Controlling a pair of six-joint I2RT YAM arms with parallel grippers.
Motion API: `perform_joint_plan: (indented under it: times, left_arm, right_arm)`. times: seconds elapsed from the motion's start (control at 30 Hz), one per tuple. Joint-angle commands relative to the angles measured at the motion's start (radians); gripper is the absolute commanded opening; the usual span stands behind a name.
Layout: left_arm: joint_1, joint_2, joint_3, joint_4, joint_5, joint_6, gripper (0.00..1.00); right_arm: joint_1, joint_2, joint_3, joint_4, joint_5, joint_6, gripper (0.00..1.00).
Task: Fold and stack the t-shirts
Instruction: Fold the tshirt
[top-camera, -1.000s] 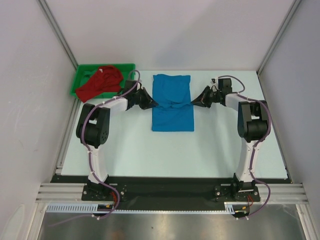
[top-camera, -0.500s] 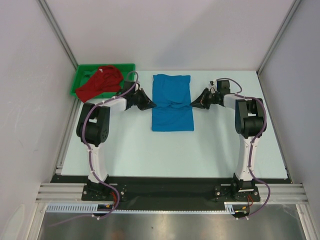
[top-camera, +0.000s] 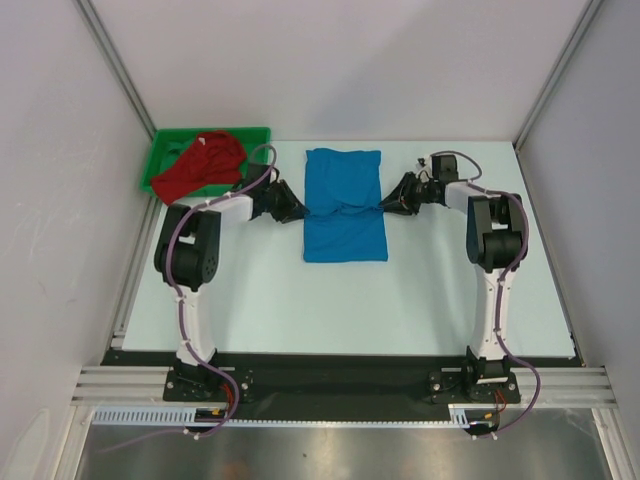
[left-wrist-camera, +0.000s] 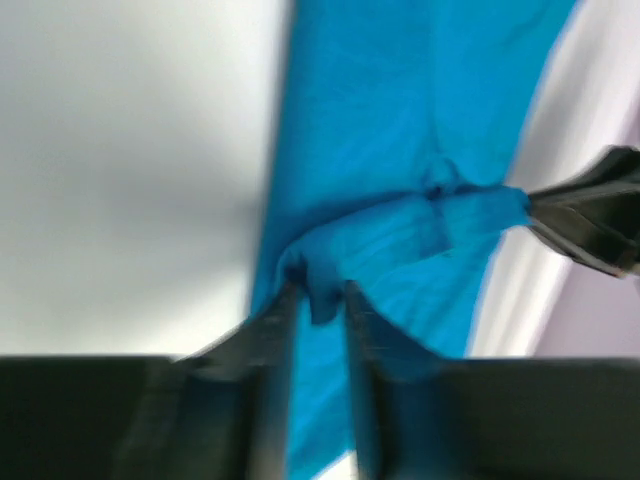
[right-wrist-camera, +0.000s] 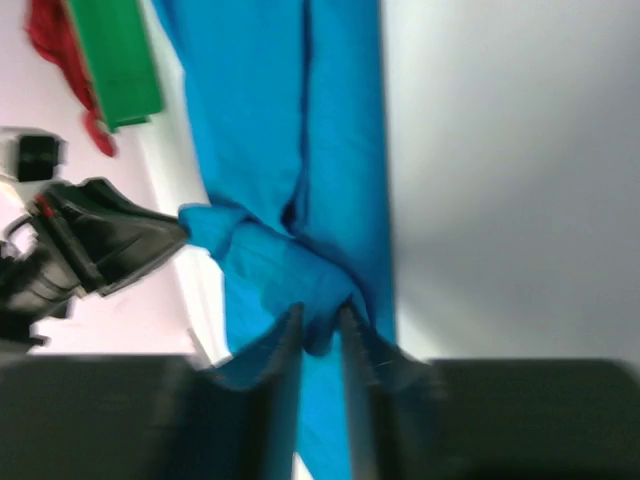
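Blue t-shirt mid-fold, stretched between left gripper and right gripper, both letting go of its side edges; next likely needs a synchronized lift-over.

White arm links w/ black joints, purple cables, black tapered left pincer & right pincer

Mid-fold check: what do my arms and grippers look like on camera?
Both the left arm and right arm have white links with chunky black joints on black bases. A purplish-grey cable loops along each. The left gripper and right gripper are black and tapered, with slim dark fingers. No markings are legible.
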Motion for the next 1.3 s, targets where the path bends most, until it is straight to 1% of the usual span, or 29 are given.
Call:
perform_joint_plan:
  times: [0.0,0.03,0.07,0.1,0.17,0.23,0.27,0.3,0.33,0.37,0.4,0.5,0.53,0.57,0.7,0.9,1.03,1.07,1.1,1.13,1.17,1.2,1.27]
  left_arm:
    - [0.002,-0.094,0.033,-0.068,-0.168,0.086,0.35]
    - [-0.012,-0.163,0.009,-0.080,-0.226,0.119,0.49]
    - [-0.016,-0.202,-0.005,-0.083,-0.283,0.130,0.53]
    - [-0.023,-0.232,-0.036,-0.083,-0.298,0.135,0.57]
    - [-0.052,-0.300,-0.062,-0.083,-0.331,0.147,0.59]
    - [-0.084,-0.329,-0.106,-0.069,-0.323,0.134,0.58]
    - [-0.096,-0.335,-0.126,-0.018,-0.279,0.123,0.56]
    - [-0.110,-0.329,-0.155,0.010,-0.263,0.114,0.51]
    - [-0.137,-0.317,-0.154,0.017,-0.260,0.101,0.49]
    - [-0.154,-0.299,-0.148,0.017,-0.257,0.101,0.48]
    - [-0.167,-0.255,-0.125,0.014,-0.251,0.103,0.46]
    - [-0.203,-0.190,-0.087,0.007,-0.262,0.103,0.44]
    - [-0.219,-0.178,-0.080,0.000,-0.274,0.107,0.44]
    - [-0.225,-0.168,-0.073,-0.006,-0.283,0.114,0.44]
    - [-0.228,-0.124,-0.056,0.003,-0.306,0.121,0.44]
    - [-0.225,-0.041,0.033,-0.025,-0.337,0.152,0.43]
    - [-0.205,0.016,0.111,-0.048,-0.323,0.157,0.44]
    - [-0.201,0.049,0.134,-0.058,-0.325,0.160,0.44]
    - [-0.196,0.066,0.189,-0.068,-0.326,0.170,0.44]
    - [-0.182,0.083,0.222,-0.097,-0.328,0.176,0.44]
    - [-0.173,0.103,0.252,-0.106,-0.326,0.183,0.44]
    - [-0.164,0.129,0.322,-0.120,-0.328,0.207,0.44]
    - [-0.130,0.149,0.412,-0.207,-0.343,0.225,0.44]
  right_arm:
    - [-0.018,0.003,0.138,-0.217,0.167,-0.197,0.35]
    - [-0.015,-0.029,0.186,-0.292,0.267,-0.255,0.47]
    - [-0.010,-0.052,0.184,-0.355,0.352,-0.293,0.52]
    - [-0.007,-0.078,0.174,-0.365,0.413,-0.314,0.56]
    - [0.005,-0.173,0.090,-0.343,0.444,-0.301,0.57]
    - [0.043,-0.276,0.012,-0.310,0.489,-0.284,0.56]
    - [0.100,-0.302,-0.034,-0.300,0.519,-0.273,0.55]
    - [0.129,-0.319,-0.056,-0.291,0.564,-0.267,0.51]
    - [0.160,-0.329,-0.064,-0.288,0.591,-0.252,0.45]
    - [0.228,-0.326,-0.056,-0.302,0.631,-0.247,0.45]
    - [0.259,-0.318,-0.049,-0.311,0.718,-0.247,0.45]
    - [0.362,-0.261,0.002,-0.332,0.820,-0.242,0.46]
    - [0.379,-0.244,0.020,-0.343,0.828,-0.241,0.47]
    - [0.395,-0.208,0.034,-0.354,0.877,-0.241,0.48]
    - [0.450,-0.142,0.092,-0.342,0.946,-0.253,0.49]
    - [0.452,-0.092,0.138,-0.323,1.006,-0.290,0.49]
    - [0.421,-0.051,0.192,-0.319,0.983,-0.313,0.49]
    - [0.403,-0.039,0.232,-0.316,0.971,-0.317,0.49]
    - [0.393,-0.025,0.253,-0.317,0.972,-0.323,0.49]
    - [0.384,0.015,0.278,-0.316,0.965,-0.346,0.49]
    - [0.364,0.035,0.366,-0.334,0.946,-0.356,0.50]
    - [0.357,0.058,0.413,-0.358,0.948,-0.365,0.50]
    - [0.338,0.079,0.505,-0.420,0.952,-0.394,0.51]
